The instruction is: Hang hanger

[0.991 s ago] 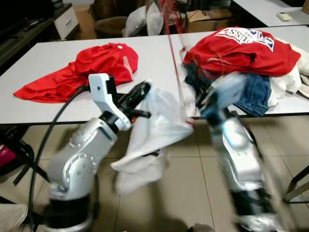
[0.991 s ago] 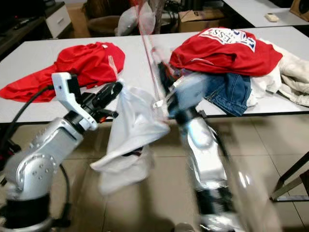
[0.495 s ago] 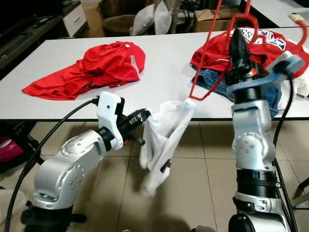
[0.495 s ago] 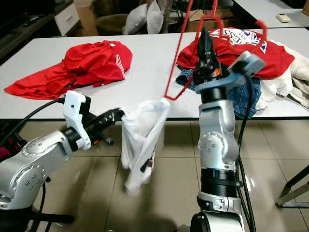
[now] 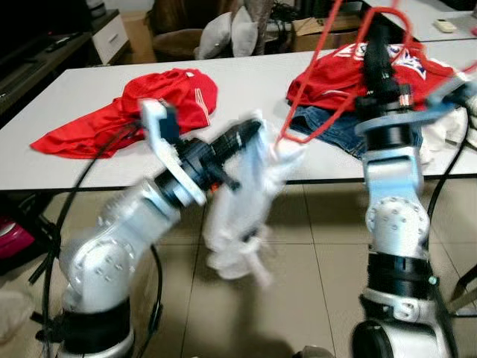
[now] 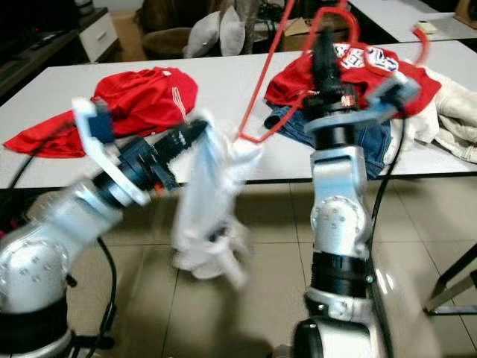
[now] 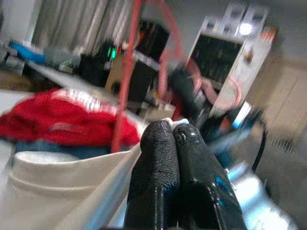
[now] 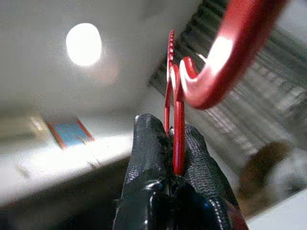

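Beside table (image 5: 246,97), right gripper (image 8: 173,139) pinches red hanger (image 5: 328,112); left gripper (image 7: 168,136) clamps white garment (image 5: 242,201).

Before me a white surface (image 5: 246,97) carries a crumpled red shirt (image 5: 141,104) on my left. On my right a heap lies on it: a red printed shirt (image 6: 350,71) over jeans (image 6: 376,142), with cream cloth (image 6: 455,123) at the far right. Grey pillows (image 5: 231,30) and a cardboard box (image 5: 317,26) sit behind it. The floor (image 5: 298,298) is beige tile.
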Available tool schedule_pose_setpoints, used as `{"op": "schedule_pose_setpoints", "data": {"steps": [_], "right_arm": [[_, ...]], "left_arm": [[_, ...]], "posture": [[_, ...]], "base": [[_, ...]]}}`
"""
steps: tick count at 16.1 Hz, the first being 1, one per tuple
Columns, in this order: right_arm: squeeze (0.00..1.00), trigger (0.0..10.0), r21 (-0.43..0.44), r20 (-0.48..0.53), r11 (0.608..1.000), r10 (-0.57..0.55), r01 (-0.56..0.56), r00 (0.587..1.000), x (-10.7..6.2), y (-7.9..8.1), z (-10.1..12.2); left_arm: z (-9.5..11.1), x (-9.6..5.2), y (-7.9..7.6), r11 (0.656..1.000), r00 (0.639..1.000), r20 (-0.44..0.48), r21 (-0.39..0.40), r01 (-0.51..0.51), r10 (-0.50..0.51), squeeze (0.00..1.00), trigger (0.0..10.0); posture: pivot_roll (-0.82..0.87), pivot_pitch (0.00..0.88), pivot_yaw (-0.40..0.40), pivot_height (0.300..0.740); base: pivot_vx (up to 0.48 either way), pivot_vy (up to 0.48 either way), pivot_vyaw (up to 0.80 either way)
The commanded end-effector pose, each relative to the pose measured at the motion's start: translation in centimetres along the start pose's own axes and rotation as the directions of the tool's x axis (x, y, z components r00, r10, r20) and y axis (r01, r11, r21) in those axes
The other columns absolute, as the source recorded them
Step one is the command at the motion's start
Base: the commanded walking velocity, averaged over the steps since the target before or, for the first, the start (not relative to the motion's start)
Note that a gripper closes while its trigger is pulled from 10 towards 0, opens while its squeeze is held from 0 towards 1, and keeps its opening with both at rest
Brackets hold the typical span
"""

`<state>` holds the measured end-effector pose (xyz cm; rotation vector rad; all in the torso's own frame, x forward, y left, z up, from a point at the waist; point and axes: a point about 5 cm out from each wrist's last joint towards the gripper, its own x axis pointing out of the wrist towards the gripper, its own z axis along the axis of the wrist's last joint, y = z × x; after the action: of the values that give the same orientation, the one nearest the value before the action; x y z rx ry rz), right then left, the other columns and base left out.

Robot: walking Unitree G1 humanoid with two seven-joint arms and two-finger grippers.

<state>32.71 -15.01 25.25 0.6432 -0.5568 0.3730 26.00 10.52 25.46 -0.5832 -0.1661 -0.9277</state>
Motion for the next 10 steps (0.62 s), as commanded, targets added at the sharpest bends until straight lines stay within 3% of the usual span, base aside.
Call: {"op": "schedule_pose_setpoints", "data": {"steps": [1, 4, 5, 7, 9, 10], "right_arm": [[0.0, 10.0, -0.108, -0.04, 0.994, 0.013, -0.018, 0.999, 0.2, 0.5, -1.2], [0.0, 10.0, -0.092, 0.006, 0.995, -0.022, 0.023, 1.0, 0.7, 0.4, -1.4], [0.0, 10.0, -0.071, 0.037, 0.997, -0.01, 0.012, 0.999, 1.8, 1.0, -1.7], [0.0, 10.0, -0.021, 0.087, 0.999, 0.025, -0.024, 0.996, 3.3, 2.1, -1.8], [0.0, 10.0, 0.021, 0.141, 0.998, 0.053, -0.057, 0.989, 4.7, 3.3, -1.2], [0.0, 10.0, 0.051, 0.162, 0.997, 0.051, -0.06, 0.985, 5.3, 3.5, -1.1]], "left_arm": [[1.9, 0.2, -0.4, 1.0, 0.997, 0.077, 0.008, 0.018, -0.019, 0.0, 10.0], [3.3, 0.6, -0.9, 0.999, 0.994, 0.097, 0.014, 0.045, -0.046, 0.0, 10.0], [3.5, 0.7, -1.1, 0.999, 0.995, 0.08, 0.012, 0.052, -0.053, 0.0, 10.0], [2.6, 0.7, -0.8, 1.0, 1.0, -0.008, 0.02, 0.012, -0.012, 0.0, 10.0], [0.3, 0.6, 1.1, 0.99, 0.981, -0.141, 0.044, -0.132, 0.137, 0.0, 10.0], [-0.5, 0.6, 1.5, 0.986, 0.972, -0.168, 0.032, -0.161, 0.164, 0.0, 10.0]], "posture": [[-0.17, 0.0, 0.114, 0.74], [-0.15, 0.0, 0.112, 0.74], [-0.14, 0.0, 0.115, 0.74], [-0.13, 0.0, 0.117, 0.74], [-0.11, 0.0, 0.117, 0.74], [-0.09, 0.0, 0.118, 0.74]], "base": [[0.0, 0.0, 0.0], [0.0, 0.0, 0.0], [0.0, 0.0, 0.0], [0.0, 0.0, 0.0], [0.0, 0.0, 0.0], [0.0, 0.0, 0.0]]}}
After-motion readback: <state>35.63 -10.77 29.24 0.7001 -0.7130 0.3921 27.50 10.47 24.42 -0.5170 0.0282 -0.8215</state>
